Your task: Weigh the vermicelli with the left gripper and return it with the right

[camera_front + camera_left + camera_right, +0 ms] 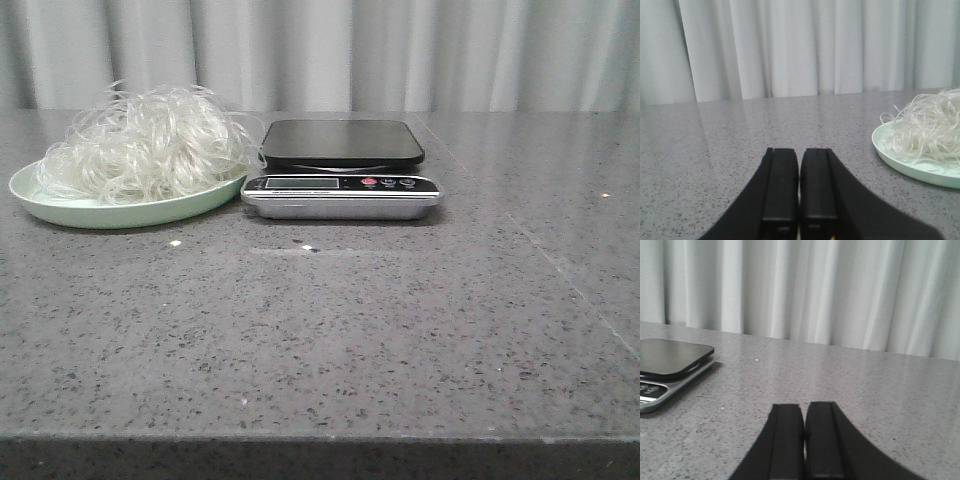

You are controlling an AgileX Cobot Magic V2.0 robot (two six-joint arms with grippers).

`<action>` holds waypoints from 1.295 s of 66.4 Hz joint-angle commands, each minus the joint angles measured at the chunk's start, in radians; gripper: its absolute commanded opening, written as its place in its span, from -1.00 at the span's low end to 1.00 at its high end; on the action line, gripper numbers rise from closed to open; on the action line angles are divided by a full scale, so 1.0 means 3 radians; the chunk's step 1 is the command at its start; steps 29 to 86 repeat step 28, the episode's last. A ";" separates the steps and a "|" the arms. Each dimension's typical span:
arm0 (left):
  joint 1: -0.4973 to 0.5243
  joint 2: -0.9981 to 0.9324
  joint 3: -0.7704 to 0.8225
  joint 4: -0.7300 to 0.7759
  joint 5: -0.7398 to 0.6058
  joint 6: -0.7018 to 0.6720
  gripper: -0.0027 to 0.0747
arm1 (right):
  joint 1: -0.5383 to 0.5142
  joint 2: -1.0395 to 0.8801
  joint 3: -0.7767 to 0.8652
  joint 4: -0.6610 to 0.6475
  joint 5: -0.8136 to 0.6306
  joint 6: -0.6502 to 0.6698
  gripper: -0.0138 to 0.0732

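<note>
The vermicelli (145,145) is a fluffy nest of thin translucent white strands lying on a pale green plate (60,207) at the back left of the table. It also shows in the left wrist view (930,127) on the plate (900,157). A kitchen scale (342,182) with a bare black platform (342,142) stands right beside the plate; it also shows in the right wrist view (670,365). My left gripper (799,151) is shut and empty, low over the table, well short of the plate. My right gripper (804,406) is shut and empty, off to the scale's right. Neither gripper shows in the front view.
The table is grey speckled stone (330,330) with its front edge near the bottom of the front view. A pale pleated curtain (330,50) hangs behind the table.
</note>
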 commanded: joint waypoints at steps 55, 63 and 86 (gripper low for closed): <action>0.0009 -0.0063 0.0022 -0.0005 -0.0257 -0.0028 -0.60 | 0.0076 -0.0056 -0.0026 -0.0052 -0.0190 0.0003 -0.27; 0.0009 -0.0063 0.0022 -0.0005 -0.0257 -0.0028 -0.60 | 0.0076 -0.0056 -0.0026 -0.0052 -0.0190 0.0003 -0.27; 0.0009 -0.0063 0.0022 -0.0005 -0.0257 -0.0028 -0.60 | 0.0076 -0.0056 -0.0026 -0.0052 -0.0190 0.0003 -0.27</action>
